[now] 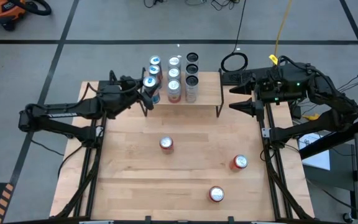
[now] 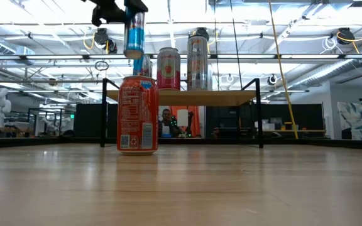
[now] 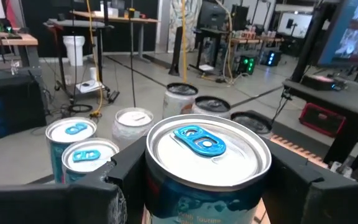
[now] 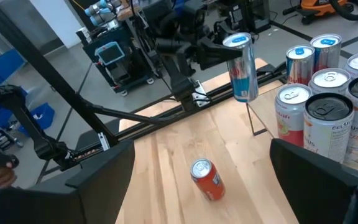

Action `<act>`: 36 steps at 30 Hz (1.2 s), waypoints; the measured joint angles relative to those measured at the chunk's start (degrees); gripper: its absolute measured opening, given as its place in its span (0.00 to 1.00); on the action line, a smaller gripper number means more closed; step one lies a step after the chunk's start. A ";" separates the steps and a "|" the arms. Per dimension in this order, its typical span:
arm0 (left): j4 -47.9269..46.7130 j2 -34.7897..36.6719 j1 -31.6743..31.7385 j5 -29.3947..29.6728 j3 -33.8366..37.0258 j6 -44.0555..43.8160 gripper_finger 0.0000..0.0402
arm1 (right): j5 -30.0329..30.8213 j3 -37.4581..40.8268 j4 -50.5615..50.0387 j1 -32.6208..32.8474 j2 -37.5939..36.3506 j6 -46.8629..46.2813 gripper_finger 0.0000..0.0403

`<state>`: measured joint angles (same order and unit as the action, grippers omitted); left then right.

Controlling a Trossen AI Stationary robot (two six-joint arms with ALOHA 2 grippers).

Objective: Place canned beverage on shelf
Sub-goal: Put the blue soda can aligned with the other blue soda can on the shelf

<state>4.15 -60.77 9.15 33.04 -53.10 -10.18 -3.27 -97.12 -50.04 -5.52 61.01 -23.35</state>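
A blue-and-silver can [image 1: 149,83] hangs upright above the left end of the shelf [image 1: 207,103], higher than the shelf top [image 2: 181,97] in the low view. My left gripper [image 1: 146,89] is shut on it. Several cans [image 1: 174,74] stand on their bases on the shelf. My right gripper [image 1: 241,98] hangs open near the shelf's right end, nothing between its fingers. Three red cans stand on the table: one at the middle [image 1: 166,144], two at the near right [image 1: 239,162], [image 1: 216,194]. My left gripper pinches the blue can's side wall just below its top rim [image 3: 166,186] between its two fingers [image 3: 120,177]. The fingers lie level and come from the table's left. The can [image 4: 244,68] stays upright, its body hanging below the fingers, lifted clear of shelf and table.
The standing cans fill the shelf's left and middle part; its right part [image 1: 210,93] is bare wood. Black legs [image 2: 104,113] carry the shelf. The wide tabletop [image 1: 129,180] spreads in front. A person sits in the room behind [image 2: 164,122].
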 joint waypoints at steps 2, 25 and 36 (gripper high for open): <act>0.65 0.12 0.00 0.44 -0.06 -0.02 0.57 | 0.09 0.00 0.00 0.00 0.00 0.02 0.87; 1.68 -3.46 4.36 1.56 1.22 6.98 0.61 | 0.44 0.00 0.07 0.00 1.11 1.51 0.87; 17.74 -3.67 5.03 2.16 10.89 4.50 0.61 | 0.46 0.00 0.09 0.00 1.44 1.36 0.87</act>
<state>21.89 -64.45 14.17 35.20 -42.21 -5.68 -2.81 -97.12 -49.95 -5.52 62.46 -22.00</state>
